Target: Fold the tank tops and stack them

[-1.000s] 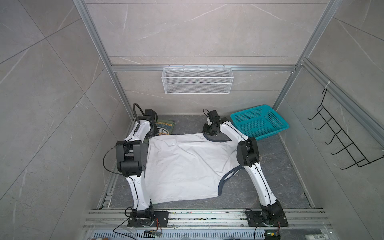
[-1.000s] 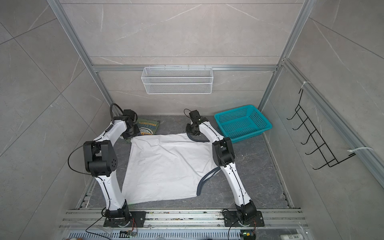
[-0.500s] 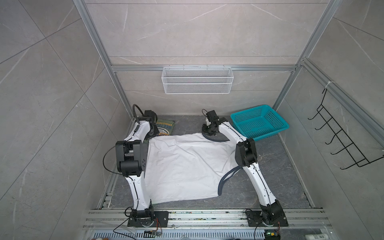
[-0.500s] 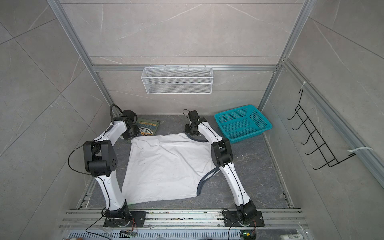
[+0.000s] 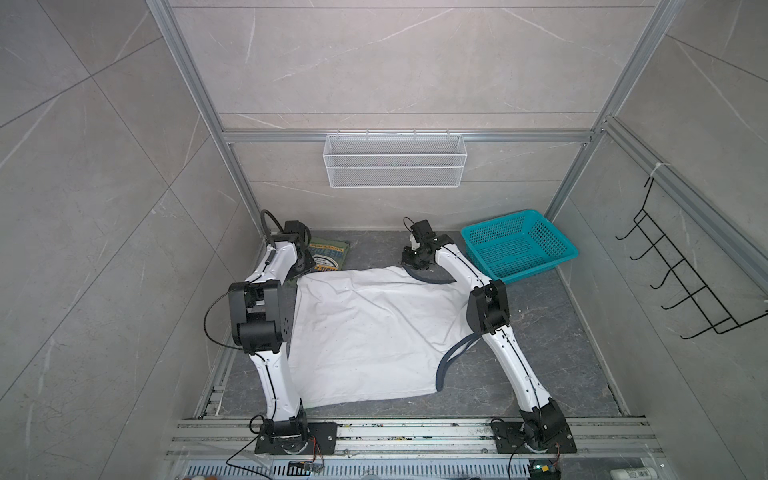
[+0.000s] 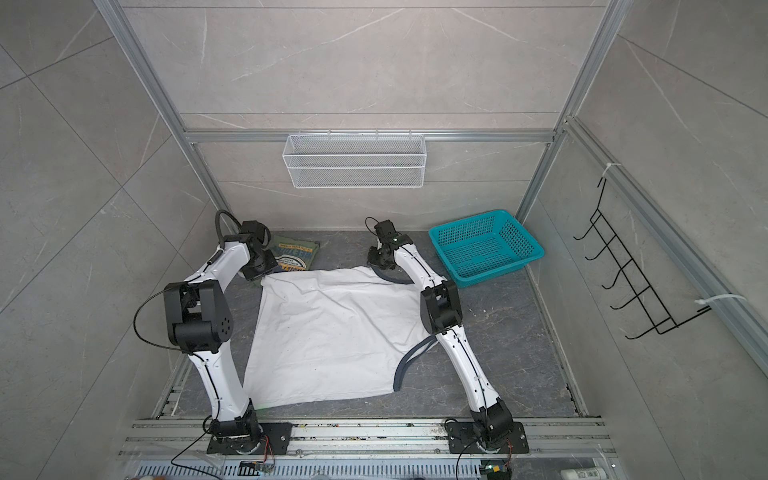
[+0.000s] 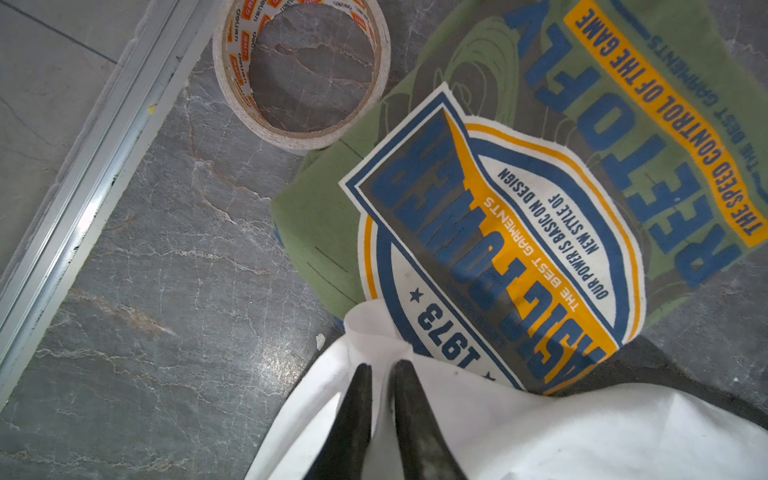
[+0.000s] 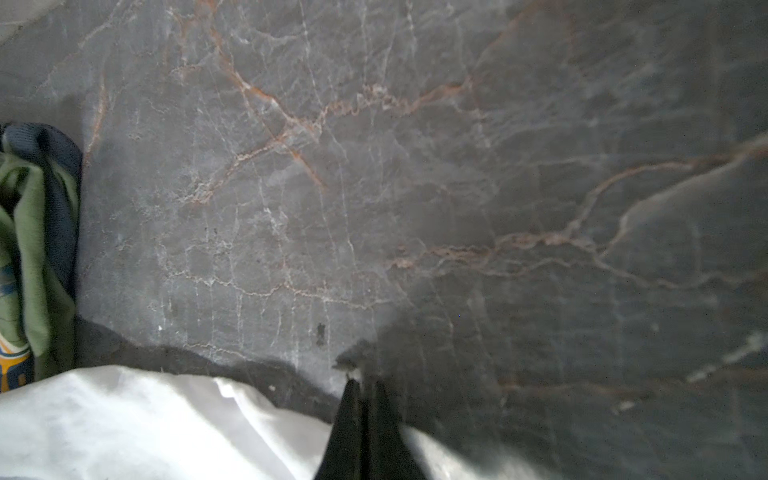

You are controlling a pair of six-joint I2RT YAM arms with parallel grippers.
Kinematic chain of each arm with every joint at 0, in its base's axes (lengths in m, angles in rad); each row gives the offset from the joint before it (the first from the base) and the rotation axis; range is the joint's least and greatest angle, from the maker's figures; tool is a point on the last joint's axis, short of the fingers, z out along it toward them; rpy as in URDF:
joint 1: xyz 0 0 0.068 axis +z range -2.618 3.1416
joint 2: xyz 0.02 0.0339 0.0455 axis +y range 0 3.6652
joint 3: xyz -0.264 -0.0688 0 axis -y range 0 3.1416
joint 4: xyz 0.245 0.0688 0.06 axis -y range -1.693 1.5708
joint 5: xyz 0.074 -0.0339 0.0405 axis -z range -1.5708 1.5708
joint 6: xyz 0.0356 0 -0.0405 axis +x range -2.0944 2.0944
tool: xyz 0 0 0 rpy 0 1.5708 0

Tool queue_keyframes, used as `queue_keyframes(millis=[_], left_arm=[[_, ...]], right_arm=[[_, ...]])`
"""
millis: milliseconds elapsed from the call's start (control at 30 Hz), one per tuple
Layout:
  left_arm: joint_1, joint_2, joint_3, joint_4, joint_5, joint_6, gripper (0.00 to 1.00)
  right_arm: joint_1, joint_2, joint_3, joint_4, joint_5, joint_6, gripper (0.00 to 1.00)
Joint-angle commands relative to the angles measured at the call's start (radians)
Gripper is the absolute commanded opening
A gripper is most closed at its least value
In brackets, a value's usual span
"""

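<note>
The white tank top [image 5: 374, 332] [image 6: 332, 332] lies spread out flat on the dark floor between both arms, its dark grey trim [image 5: 451, 357] showing on the right. The olive green tank top [image 5: 330, 253] [image 7: 685, 104] lies folded at the back left, graphic up. My left gripper [image 7: 382, 365] holds the white top's far left corner, which overlaps the olive one's edge. My right gripper [image 8: 361, 384] [image 5: 409, 262] is shut on the white top's far right edge, and a scrap of cloth sticks out past its tips.
A teal plastic basket [image 5: 536, 266] stands at the back right, close to the right arm. A roll of tape [image 7: 232, 83] lies beside the olive top near the left rail. A wire shelf [image 5: 395, 166] hangs on the back wall and a black hook rack [image 5: 681, 286] on the right wall.
My right gripper has closed on the white top's far right edge, and that arm has shifted slightly to the left. The left gripper keeps its hold and has not moved.
</note>
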State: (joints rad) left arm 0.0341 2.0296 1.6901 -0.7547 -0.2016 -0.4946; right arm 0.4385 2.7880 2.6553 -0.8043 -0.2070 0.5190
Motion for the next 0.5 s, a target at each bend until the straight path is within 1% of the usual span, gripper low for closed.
queue_keyframes(millis=[0, 67, 167, 367, 467], left_arm=[[0.013, -0.035, 0.004, 0.009, -0.003, -0.006, 0.16], [0.013, -0.039, 0.009, 0.012, -0.022, 0.013, 0.16], [0.013, -0.043, 0.008, 0.016, -0.039, 0.030, 0.16], [0.013, -0.036, 0.003, 0.028, -0.039, 0.034, 0.16], [0.014, -0.036, -0.002, 0.023, -0.055, 0.033, 0.16]], right_arm=[[-0.001, -0.052, 0.003, -0.065, 0.083, -0.019, 0.00], [-0.009, -0.088, 0.014, -0.067, 0.122, -0.021, 0.00], [-0.021, -0.139, 0.017, -0.055, 0.151, -0.027, 0.00], [-0.023, -0.192, 0.007, -0.042, 0.134, -0.040, 0.00], [-0.023, -0.215, -0.038, -0.047, 0.144, -0.039, 0.00]])
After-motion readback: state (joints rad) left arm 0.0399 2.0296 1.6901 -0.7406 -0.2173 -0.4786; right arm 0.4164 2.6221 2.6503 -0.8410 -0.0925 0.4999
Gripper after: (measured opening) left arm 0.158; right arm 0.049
